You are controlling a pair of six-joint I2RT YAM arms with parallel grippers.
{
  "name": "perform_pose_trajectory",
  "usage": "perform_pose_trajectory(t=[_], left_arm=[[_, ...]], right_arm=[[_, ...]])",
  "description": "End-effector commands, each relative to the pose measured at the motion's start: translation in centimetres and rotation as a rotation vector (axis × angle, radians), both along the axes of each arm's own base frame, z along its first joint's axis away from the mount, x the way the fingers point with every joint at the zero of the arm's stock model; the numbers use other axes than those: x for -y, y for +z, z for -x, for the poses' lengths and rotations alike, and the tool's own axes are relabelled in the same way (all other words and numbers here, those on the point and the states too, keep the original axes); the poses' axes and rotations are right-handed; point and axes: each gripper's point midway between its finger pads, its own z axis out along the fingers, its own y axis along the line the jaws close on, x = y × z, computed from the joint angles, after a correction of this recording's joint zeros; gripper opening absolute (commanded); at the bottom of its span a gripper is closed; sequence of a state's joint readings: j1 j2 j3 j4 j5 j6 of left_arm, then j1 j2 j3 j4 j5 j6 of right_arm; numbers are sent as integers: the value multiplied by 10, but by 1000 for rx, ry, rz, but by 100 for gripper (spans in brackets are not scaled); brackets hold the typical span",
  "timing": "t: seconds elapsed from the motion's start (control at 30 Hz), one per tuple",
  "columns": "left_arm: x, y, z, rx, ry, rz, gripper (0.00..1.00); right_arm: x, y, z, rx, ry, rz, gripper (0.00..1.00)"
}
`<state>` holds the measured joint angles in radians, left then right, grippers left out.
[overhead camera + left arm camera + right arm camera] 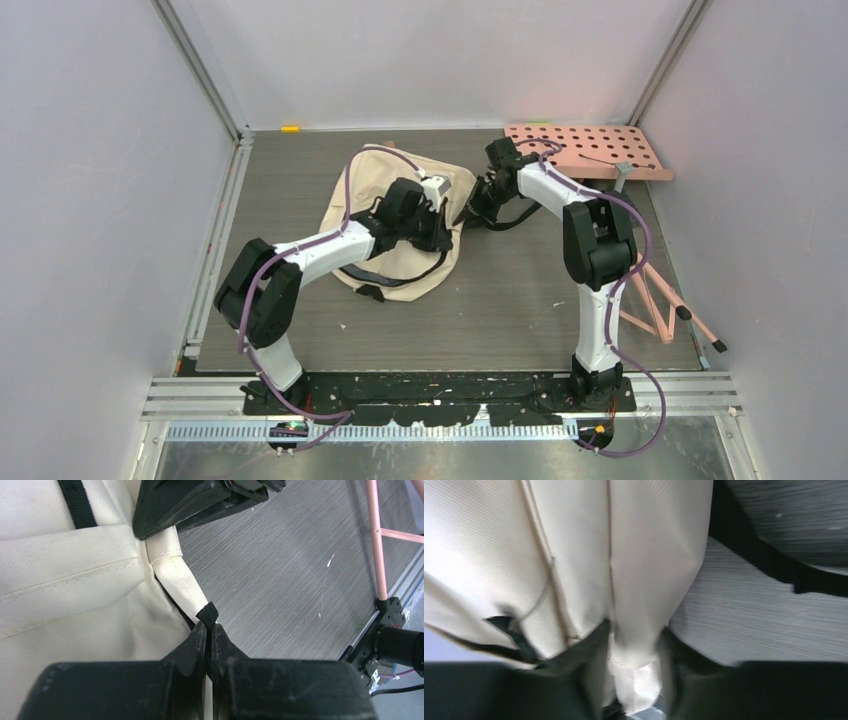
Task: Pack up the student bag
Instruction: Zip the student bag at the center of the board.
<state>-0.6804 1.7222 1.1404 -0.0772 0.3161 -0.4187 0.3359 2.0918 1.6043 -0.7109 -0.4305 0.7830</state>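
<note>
The bag (372,175) lies slumped on the grey counter (500,310), cream cloth up, with both arms reaching in at its right edge.

The left pincer (206,627) is pressed together, its tips pinching a small black tab (206,614) that sits at the bag's edge, where a rolled cream seam runs down beside a dark line. In the overhead view the same pincer (440,225) sits over the bag's right side.

The right pincer (634,650) is at the bag's right edge too, just beyond the left one. It straddles a bunched fold of the cream cloth. One finger (589,670) presses on each flank of the fold, so it is gripping the bag itself. From the left wrist, one of its black fingers lies on the bag's corner seam, just above the tab.

A black strap (764,555) trails off the bag onto the counter beside that fold.

To the right of the bag and further back, a pink board with holes (585,150) stands apart from it. A pink tube frame (655,300) lies on the counter well to the bag's right.
</note>
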Motion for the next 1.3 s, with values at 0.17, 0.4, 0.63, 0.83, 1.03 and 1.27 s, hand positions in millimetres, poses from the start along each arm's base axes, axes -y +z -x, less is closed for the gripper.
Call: perform_pose_trajectory(t=[0.17, 0.4, 0.63, 0.83, 1.03, 1.27], left_arm=[[-17, -3, 26, 15, -111, -75, 0], [-39, -2, 45, 27, -128, -125, 0], [-64, -13, 64, 10, -143, -202, 0], [-78, -20, 75, -6, -140, -242, 0], [-78, -7, 68, 34, -126, -239, 0], [-47, 14, 40, 69, -132, -175, 0]], right_arm=[[24, -3, -52, 58, -219, -38, 1], [33, 0, -75, 97, -266, -17, 0], [36, 1, -88, 120, -297, 1, 1], [35, 15, -110, 181, -315, -14, 0], [45, 36, -145, 279, -358, -19, 1], [56, 52, -167, 346, -323, -8, 1]])
